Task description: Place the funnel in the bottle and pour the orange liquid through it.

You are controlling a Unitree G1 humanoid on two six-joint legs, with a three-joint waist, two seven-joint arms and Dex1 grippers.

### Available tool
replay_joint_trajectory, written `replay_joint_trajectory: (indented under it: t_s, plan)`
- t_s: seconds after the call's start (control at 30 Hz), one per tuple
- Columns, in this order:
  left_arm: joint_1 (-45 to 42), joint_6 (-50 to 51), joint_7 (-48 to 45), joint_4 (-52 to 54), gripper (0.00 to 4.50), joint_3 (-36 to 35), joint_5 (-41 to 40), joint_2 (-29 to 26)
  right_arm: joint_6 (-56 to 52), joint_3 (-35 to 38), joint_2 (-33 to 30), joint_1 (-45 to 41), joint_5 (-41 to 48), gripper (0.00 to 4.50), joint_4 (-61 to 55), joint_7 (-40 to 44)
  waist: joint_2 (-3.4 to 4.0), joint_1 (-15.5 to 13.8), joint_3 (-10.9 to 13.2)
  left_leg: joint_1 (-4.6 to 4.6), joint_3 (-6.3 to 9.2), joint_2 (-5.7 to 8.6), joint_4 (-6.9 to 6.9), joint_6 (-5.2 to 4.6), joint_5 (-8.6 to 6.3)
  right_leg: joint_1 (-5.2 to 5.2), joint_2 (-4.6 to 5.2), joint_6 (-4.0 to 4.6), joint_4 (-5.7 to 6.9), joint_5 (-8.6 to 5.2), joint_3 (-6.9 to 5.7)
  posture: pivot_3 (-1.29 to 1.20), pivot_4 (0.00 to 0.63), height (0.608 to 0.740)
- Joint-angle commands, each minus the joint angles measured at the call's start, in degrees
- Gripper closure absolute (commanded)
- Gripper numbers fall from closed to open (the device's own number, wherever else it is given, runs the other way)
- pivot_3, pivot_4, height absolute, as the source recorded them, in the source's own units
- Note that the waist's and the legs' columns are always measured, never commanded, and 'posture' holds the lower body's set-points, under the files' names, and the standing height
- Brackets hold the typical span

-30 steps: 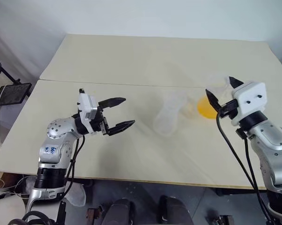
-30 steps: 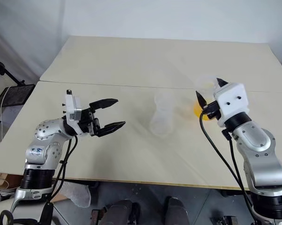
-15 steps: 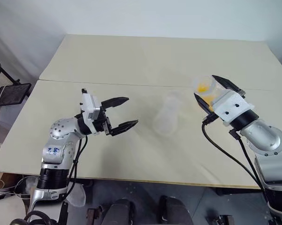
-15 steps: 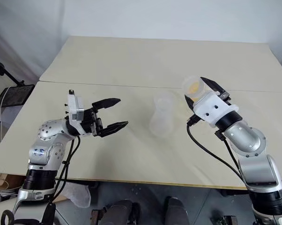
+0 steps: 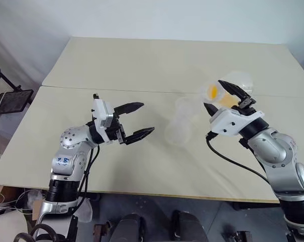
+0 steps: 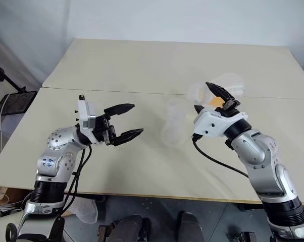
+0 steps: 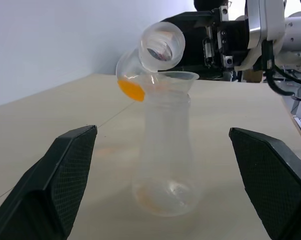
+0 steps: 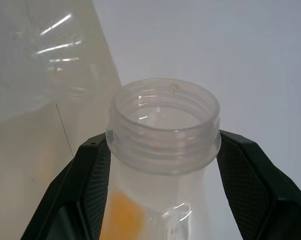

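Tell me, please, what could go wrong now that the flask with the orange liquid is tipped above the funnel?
1. The flask in the right gripper has a mouth nearly as wide as the funnel, so the orange liquid could run past its rim onto the table.
2. The bottle stands free, since the open left gripper is apart from it. A touch from the flask could probably tip it.

Soft, even light washed the pale table (image 5: 142, 65), leaving only faint shadows. White glints streaked the clear plastic in the right wrist view, where the nearest black surfaces blurred out of focus.
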State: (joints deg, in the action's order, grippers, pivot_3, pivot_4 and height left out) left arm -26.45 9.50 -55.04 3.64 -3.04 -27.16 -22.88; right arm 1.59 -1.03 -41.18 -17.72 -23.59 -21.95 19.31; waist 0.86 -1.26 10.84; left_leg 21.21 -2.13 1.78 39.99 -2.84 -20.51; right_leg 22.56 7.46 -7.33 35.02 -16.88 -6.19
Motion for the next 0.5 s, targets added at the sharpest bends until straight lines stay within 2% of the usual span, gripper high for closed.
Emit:
replay_joint_trajectory:
  t_s: [0.03, 0.5]
  plan:
    - [-0.3, -1.1, 0.3, 0.8, 0.0, 0.1, -0.3, 0.4, 2.8, 0.4, 0.1, -1.6, -3.3, 1.74, -1.2, -2.0, 0.0, 0.0, 0.0, 0.0, 0.0, 0.0, 0.0, 0.0, 0.0, 0.0, 0.0, 0.0, 0.0, 0.0, 0.0, 0.0, 0.15, 0.74]
    - [0.5, -1.0, 0.9, 1.6, 0.0, 0.4, -0.5, 0.4, 8.3, -0.1, -0.3, -2.8, -13.3, 1.74, 0.0, -4.9, 0.0, 0.0, 0.0, 0.0, 0.0, 0.0, 0.0, 0.01, 0.01, 0.0, -0.01, 0.0, 0.0, 0.0, 0.01, 0.0, 0.15, 0.74]
